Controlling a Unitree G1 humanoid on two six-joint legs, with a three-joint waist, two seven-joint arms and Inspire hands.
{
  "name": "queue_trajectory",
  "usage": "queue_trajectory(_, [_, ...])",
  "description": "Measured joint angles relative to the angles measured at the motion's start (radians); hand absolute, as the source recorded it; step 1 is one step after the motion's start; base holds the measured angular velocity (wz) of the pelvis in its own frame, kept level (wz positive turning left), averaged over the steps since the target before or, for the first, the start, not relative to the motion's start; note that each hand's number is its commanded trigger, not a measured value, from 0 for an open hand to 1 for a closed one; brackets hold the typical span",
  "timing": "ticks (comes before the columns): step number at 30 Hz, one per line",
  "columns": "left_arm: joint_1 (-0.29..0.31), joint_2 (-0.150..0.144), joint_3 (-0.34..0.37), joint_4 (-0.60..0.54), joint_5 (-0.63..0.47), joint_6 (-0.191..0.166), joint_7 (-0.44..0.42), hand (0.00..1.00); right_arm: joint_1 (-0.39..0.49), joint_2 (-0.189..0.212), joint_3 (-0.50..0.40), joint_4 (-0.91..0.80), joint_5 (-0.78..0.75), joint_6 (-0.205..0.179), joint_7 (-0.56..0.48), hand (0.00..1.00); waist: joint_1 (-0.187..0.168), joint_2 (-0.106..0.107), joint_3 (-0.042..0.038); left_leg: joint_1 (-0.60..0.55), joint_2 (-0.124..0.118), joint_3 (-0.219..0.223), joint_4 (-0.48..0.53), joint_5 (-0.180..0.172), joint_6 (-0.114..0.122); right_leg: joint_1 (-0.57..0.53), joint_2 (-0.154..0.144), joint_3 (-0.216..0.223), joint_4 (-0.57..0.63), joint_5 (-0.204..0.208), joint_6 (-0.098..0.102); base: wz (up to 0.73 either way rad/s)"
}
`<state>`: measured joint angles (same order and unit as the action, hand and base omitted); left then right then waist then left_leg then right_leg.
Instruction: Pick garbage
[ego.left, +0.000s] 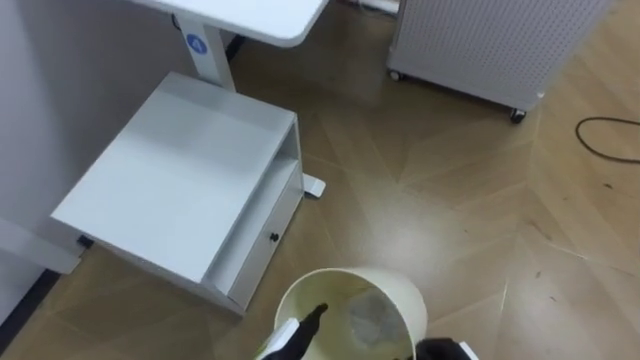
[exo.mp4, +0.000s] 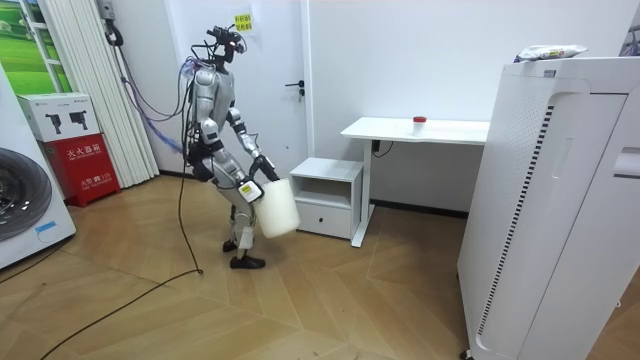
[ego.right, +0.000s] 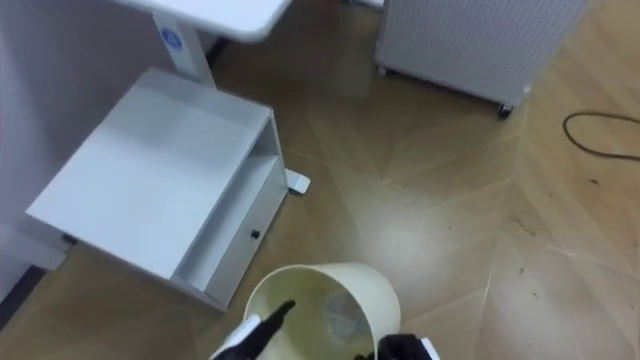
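I hold a cream waste bin (ego.left: 400, 292) low in front of me, clear of the floor in the room view (exo.mp4: 278, 210). Crumpled pale garbage (ego.left: 372, 322) lies inside it. My left hand (ego.left: 300, 330) is at the bin's near left rim, with a dark finger reaching over the rim into the bin. My right hand (ego.left: 440, 350) shows as a dark shape at the near right rim, its fingers hidden. In the room view I stand slightly bent, facing a low white cabinet (exo.mp4: 325, 195).
The white drawer cabinet (ego.left: 180, 170) stands just left of the bin, under a white desk (ego.left: 260, 15). A white perforated unit on castors (ego.left: 480, 45) sits ahead on the right. A dark cable (ego.left: 605, 140) lies on the wooden floor at far right.
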<state>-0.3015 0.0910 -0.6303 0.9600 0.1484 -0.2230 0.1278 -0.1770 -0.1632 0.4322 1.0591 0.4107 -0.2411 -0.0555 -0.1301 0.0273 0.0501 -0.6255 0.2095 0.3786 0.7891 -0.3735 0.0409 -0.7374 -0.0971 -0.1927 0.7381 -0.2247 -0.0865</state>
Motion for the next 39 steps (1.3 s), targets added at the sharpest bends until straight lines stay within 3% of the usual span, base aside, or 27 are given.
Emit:
queue_trajectory(5, [0.000,0.010,0.033,-0.040,0.000,-0.034,0.002,0.00,-0.002,-0.017,-0.026,0.026,-0.002,0.003,0.016,1.00,0.009,0.003,0.0013,0.087,-0.012,0.026,-0.061,0.003,-0.001,0.073,0.008,0.019,-0.052,0.011,0.016,-0.11])
queue_trajectory(13, [0.036,0.057,0.106,-0.173,-0.003,-0.064,0.002,0.00,0.028,-0.027,-0.117,0.034,0.003,0.021,0.034,1.00,-0.004,0.001,0.0004,0.268,-0.067,0.054,-0.201,0.014,-0.002,0.225,-0.007,0.034,-0.138,0.010,0.053,-0.05])
queue_trajectory(17, [0.111,0.089,0.193,-0.350,0.000,-0.076,0.037,0.00,0.079,-0.028,-0.197,0.007,-0.028,0.023,0.035,1.00,-0.002,-0.007,-0.0075,0.331,-0.076,0.077,-0.243,0.013,-0.001,0.284,-0.004,0.021,-0.186,0.021,0.071,-0.13])
queue_trajectory(19, [0.137,0.095,0.223,-0.368,-0.005,-0.097,0.069,0.00,0.084,-0.030,-0.203,0.006,-0.022,0.024,0.034,1.00,-0.001,-0.014,-0.0110,0.374,-0.083,0.101,-0.258,0.014,-0.001,0.312,-0.009,-0.010,-0.191,0.023,0.073,-0.38])
queue_trajectory(21, [0.166,0.109,0.249,-0.385,-0.010,-0.097,0.088,0.00,0.098,-0.031,-0.203,0.006,-0.017,0.025,0.037,1.00,0.013,-0.024,-0.0207,0.441,-0.080,0.149,-0.290,0.013,-0.002,0.361,-0.013,-0.061,-0.226,0.037,0.068,-0.59])
queue_trajectory(23, [0.185,0.113,0.292,-0.428,-0.007,-0.097,0.102,0.00,0.104,-0.031,-0.211,0.006,-0.020,0.027,0.047,1.00,0.030,-0.034,-0.0253,0.479,-0.077,0.186,-0.325,0.013,-0.003,0.385,-0.012,-0.094,-0.251,0.055,0.061,-0.57])
queue_trajectory(26, [0.197,0.119,0.323,-0.458,-0.005,-0.097,0.136,0.00,0.113,-0.031,-0.219,0.006,-0.021,0.034,0.056,1.00,0.030,-0.044,-0.0313,0.528,-0.073,0.215,-0.333,0.013,-0.003,0.428,-0.024,-0.142,-0.263,0.058,0.056,-0.27])
queue_trajectory(31, [0.197,0.123,0.356,-0.480,-0.031,-0.097,0.166,0.00,0.122,-0.031,-0.219,0.000,-0.025,0.036,0.059,1.00,0.029,-0.045,-0.0337,0.600,-0.073,0.231,-0.377,0.010,-0.012,0.486,-0.014,-0.168,-0.292,0.067,0.045,-0.10])
queue_trajectory(36, [0.209,0.122,0.393,-0.551,-0.039,-0.097,0.214,0.00,0.154,-0.038,-0.219,-0.073,-0.111,0.036,0.076,1.00,0.029,-0.047,-0.0350,0.634,-0.047,0.274,-0.377,0.012,-0.029,0.512,0.021,-0.168,-0.321,0.081,0.025,-0.22])
queue_trajectory(39, [0.223,0.123,0.418,-0.581,-0.035,-0.097,0.231,0.00,0.161,-0.039,-0.219,-0.092,-0.147,0.036,0.101,1.00,0.042,-0.048,-0.0376,0.667,-0.028,0.303,-0.366,0.004,-0.055,0.525,0.040,-0.160,-0.328,0.079,0.004,-0.54])
